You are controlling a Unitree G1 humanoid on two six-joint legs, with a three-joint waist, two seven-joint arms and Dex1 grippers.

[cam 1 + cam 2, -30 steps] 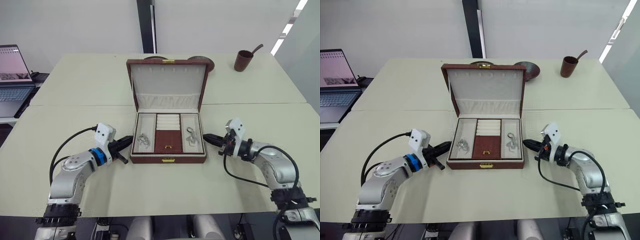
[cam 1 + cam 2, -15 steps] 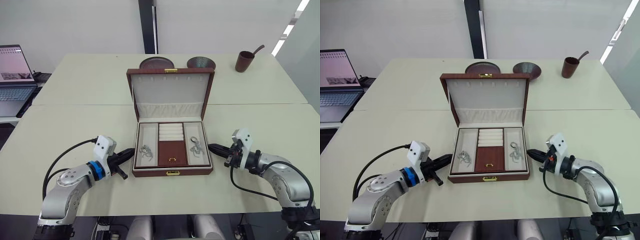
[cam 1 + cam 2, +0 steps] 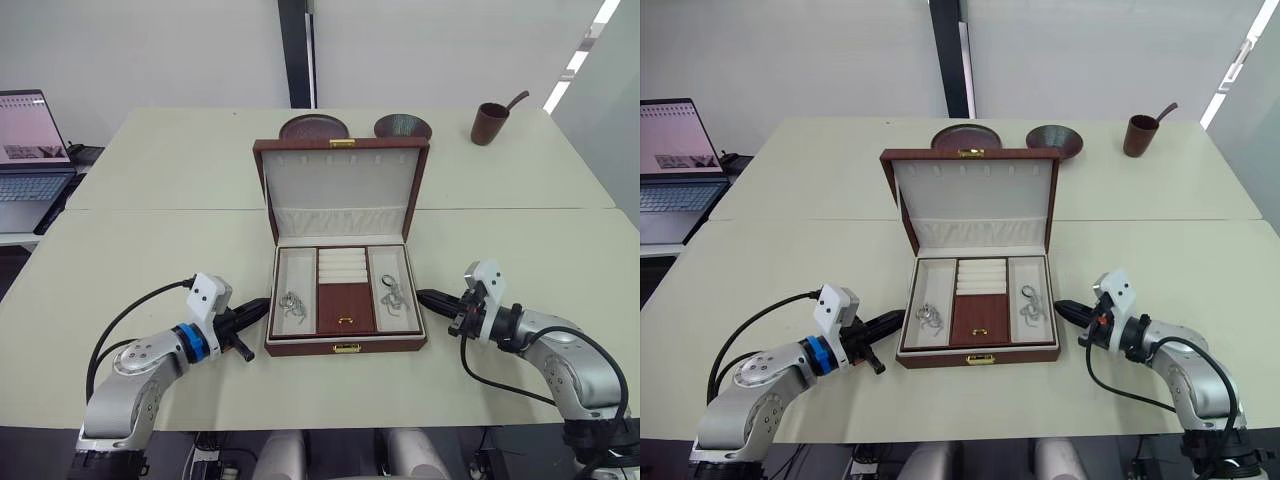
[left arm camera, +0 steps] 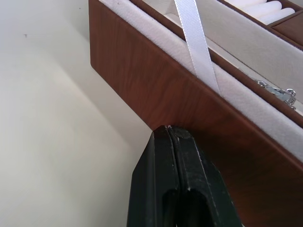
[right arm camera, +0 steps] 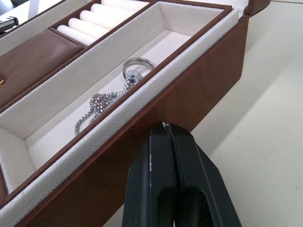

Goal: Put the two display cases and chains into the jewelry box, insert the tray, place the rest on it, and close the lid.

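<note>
Now the jewelry box (image 3: 345,345) sits in the middle of the pale table (image 3: 150,250) much as half a second ago, its lid (image 3: 341,190) standing open and the tray (image 3: 345,290) seated inside with a silver chain (image 3: 291,303) in the left section and another chain (image 5: 111,101) in the right. The left gripper (image 3: 257,305), fingers pressed together, points its tip at the box's left wall, apparently touching it. The right gripper (image 3: 424,295), fingers likewise closed, has stayed still at the right wall, tip right at the wood.
</note>
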